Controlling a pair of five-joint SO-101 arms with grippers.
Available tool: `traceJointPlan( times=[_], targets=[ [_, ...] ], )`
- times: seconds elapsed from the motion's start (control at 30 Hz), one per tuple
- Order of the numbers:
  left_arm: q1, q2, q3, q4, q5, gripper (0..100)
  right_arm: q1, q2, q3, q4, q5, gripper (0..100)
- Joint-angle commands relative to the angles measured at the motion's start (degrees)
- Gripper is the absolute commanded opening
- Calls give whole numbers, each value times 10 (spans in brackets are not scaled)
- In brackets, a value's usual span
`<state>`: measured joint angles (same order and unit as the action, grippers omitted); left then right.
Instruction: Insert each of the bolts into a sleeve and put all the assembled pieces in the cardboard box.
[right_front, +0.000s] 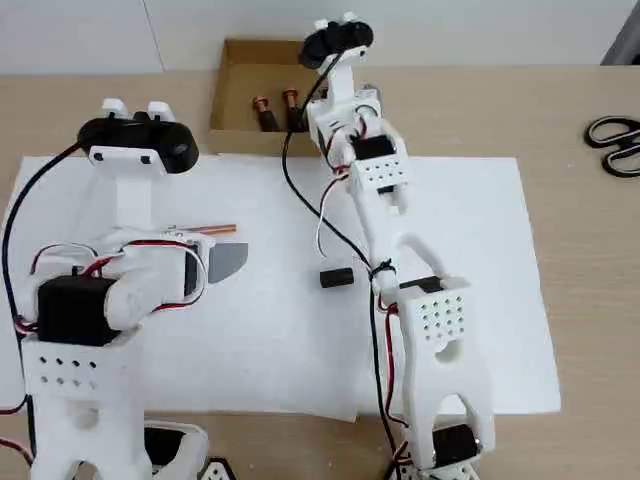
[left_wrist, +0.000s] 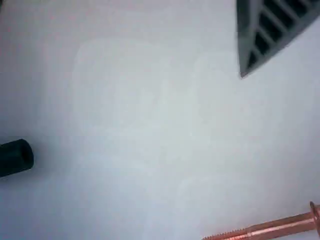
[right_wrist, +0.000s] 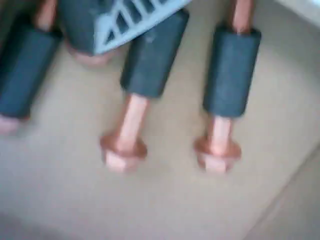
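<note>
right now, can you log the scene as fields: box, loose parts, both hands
box: cardboard box holds at least three assembled pieces
loose bolt: on the white sheet, by the left hand
loose sleeve: on the sheet, apart from the bolt
right hand: low inside the box, over the pieces
remaining: one bolt and sleeve unjoined
</note>
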<state>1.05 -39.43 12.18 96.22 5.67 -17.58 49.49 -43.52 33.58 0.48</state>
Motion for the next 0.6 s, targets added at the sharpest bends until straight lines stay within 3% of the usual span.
traceJointPlan(
  times=[0.0,0.37,0.57],
  targets=[
    [2,-7,-4,2,-2,313,5,-51,-65,96,8,296],
    [-2,-7,-4,-3,2,313,-7,-190,-94,480,7,296],
    [-2,-6,-4,-4,2,313,-15,-203,-94,600,40,296]
  ],
)
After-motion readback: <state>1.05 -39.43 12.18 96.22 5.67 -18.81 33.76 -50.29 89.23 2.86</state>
